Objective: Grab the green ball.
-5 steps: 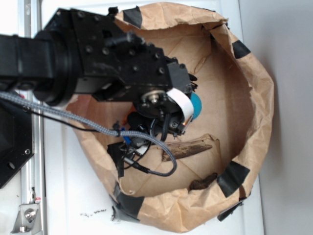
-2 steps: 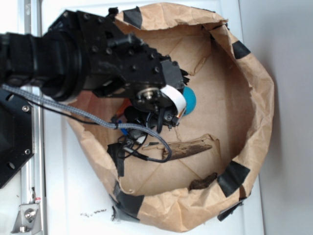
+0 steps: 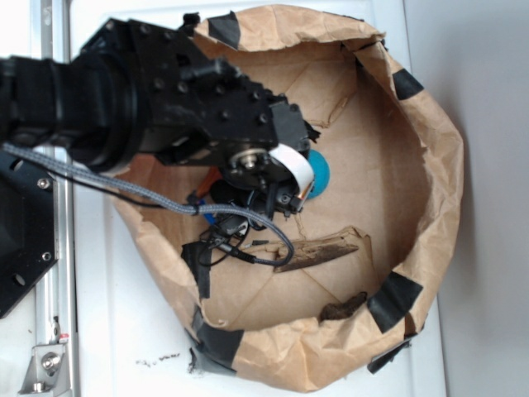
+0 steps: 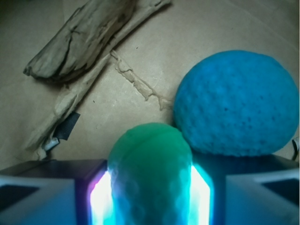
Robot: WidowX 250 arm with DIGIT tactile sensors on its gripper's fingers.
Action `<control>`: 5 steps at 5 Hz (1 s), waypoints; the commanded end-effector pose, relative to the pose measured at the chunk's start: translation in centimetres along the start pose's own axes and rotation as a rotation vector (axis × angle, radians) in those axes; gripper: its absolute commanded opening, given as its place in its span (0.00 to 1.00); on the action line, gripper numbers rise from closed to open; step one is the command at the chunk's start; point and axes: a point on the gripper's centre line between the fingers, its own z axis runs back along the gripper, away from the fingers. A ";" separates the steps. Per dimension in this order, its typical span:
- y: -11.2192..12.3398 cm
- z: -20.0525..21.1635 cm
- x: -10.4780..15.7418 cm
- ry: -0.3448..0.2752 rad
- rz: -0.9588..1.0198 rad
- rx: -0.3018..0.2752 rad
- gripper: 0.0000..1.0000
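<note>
Two balls sit touching inside the paper bag [image 3: 430, 165], and the end effector [image 4: 150, 187] has its glowing pads pressed on either side of the green ball [image 4: 150, 164], holding it. If the grip is shallow, the blue ball [image 4: 236, 103] could nudge it loose on lifting. Since a second ago the arm has come down slightly.

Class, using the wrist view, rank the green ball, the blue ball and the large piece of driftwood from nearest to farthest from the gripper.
1. Green ball: squeezed between the fingers of the gripper, bottom centre.
2. Blue ball: just beyond, on the right, touching the green ball.
3. Driftwood: farthest, upper left on the paper.
</note>
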 end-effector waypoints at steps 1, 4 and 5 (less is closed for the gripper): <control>-1.5 2.9 0.3 -0.045 0.046 0.014 0.00; -0.2 17.7 0.7 -0.099 0.592 0.056 0.00; 0.1 17.3 1.2 -0.101 0.591 0.075 0.00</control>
